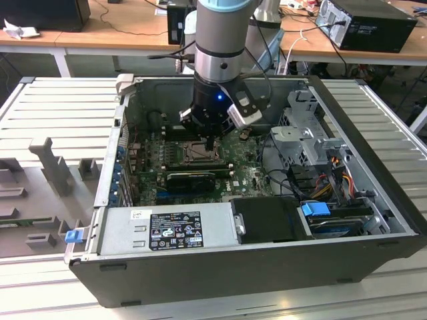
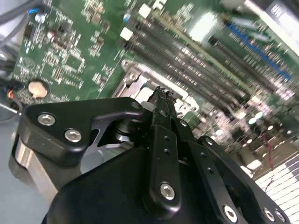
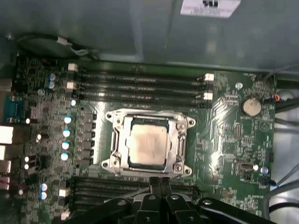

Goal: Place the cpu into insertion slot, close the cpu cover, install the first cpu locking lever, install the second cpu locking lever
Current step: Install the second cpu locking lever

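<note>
The pale silver-grey square cpu (image 3: pixel 147 143) sits in the grey-framed insertion slot (image 3: pixel 115 140) mid-motherboard, thin grey metal cpu cover (image 3: pixel 180 145) down around it. The black gripper (image 3: pixel 159 180), fingers together and empty, hovers at the slot's edge. Risk: a misaligned descent could scrape neighbouring board components.

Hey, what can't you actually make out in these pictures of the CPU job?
- Gripper fingertips: in the first wrist view they meet at the cover edge; contact is unclear.
- Slot: in the second wrist view, the gripper's body hides most of it.
- Locking levers: too fine to separate from the cover in the exterior view.
- CPU: in the exterior view, it's too small and dim.
</note>
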You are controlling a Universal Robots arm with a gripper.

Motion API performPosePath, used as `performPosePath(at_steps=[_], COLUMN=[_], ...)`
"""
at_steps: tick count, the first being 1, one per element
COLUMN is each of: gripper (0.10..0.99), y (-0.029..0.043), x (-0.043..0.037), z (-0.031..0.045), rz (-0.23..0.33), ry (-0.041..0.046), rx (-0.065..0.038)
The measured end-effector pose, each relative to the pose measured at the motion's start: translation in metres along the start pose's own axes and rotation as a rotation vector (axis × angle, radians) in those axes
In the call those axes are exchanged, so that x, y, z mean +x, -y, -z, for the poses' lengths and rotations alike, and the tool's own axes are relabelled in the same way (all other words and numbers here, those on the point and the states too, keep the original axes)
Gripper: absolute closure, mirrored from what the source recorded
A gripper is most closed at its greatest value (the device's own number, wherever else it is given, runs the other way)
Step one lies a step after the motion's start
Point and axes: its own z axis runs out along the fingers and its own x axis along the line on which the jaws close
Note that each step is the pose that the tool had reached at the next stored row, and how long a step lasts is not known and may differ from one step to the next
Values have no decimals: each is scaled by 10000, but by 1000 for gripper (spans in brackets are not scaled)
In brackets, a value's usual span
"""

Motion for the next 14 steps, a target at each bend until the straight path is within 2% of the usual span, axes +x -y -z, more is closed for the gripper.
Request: performPosePath(at_steps=[2, 6, 8, 14], gripper=[980, 980, 980, 980], y=[40, 62, 89, 160], x=[3, 4, 6, 51], z=[-11, -33, -54, -76], rz=[-1, 3, 4, 5], ry=[-4, 24, 24, 25], rx=[-40, -436, -479, -490])
